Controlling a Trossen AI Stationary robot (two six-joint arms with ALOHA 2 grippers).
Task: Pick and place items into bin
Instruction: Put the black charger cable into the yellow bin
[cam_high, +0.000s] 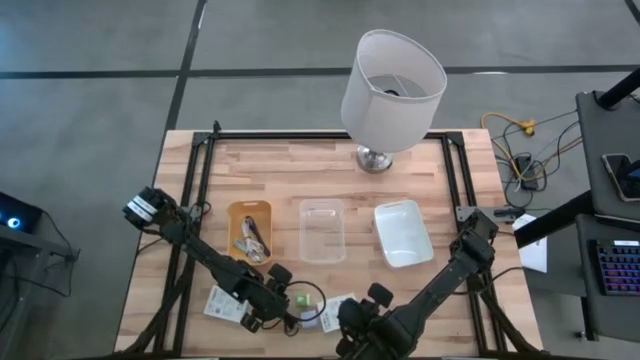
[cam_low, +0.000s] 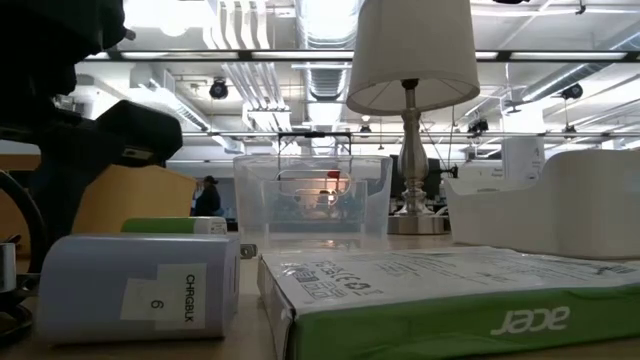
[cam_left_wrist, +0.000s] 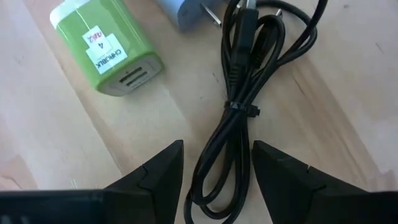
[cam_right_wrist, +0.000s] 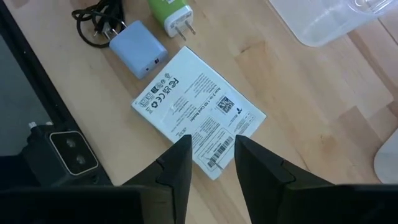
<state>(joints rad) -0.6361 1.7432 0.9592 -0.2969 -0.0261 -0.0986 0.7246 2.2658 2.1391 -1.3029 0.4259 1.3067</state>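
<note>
Cable: thin black coil between parted left gripper fingers; right gripper parted over flat white packet.

Overhead cam looks straight down; low cam sits at tabletop level; both wrist cams hover close, sharing the green charger.

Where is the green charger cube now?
In the high view, the green charger cube lies near the table's front edge, between both grippers, beside the black cable.
</note>
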